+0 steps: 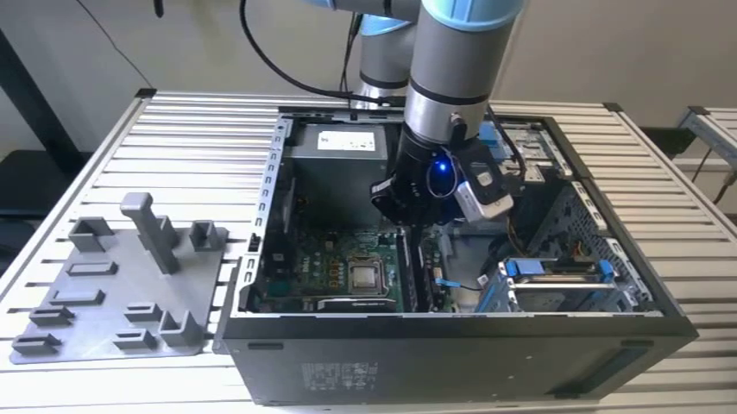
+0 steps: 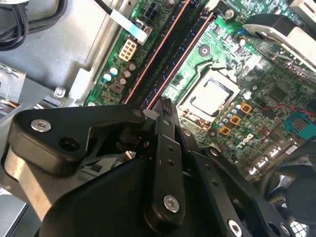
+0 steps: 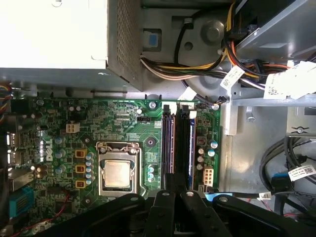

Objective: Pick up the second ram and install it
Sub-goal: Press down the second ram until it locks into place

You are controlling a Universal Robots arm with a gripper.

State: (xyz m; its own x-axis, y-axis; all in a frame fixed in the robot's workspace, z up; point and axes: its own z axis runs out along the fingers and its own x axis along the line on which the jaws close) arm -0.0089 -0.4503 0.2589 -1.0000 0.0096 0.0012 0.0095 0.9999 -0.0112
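Observation:
My gripper [image 1: 401, 220] hangs inside the open computer case [image 1: 461, 362], over the motherboard [image 1: 328, 267]. In both wrist views its black fingers [image 2: 164, 104] [image 3: 176, 181] stand pressed together, just above two long memory slots beside the CPU socket [image 3: 117, 173] [image 2: 210, 98]. The slot nearer the socket [image 3: 169, 143] looks bluish, the other [image 3: 184, 143] dark. The second ram is not between the fingertips: they are closed on nothing.
A grey parts rack [image 1: 127, 276] lies on the slatted table at the exterior view's left. The power supply [image 3: 54, 34] and a cable bundle [image 3: 197, 64] crowd the case's far end. Blue drive clips [image 1: 553, 269] sit at the exterior view's right.

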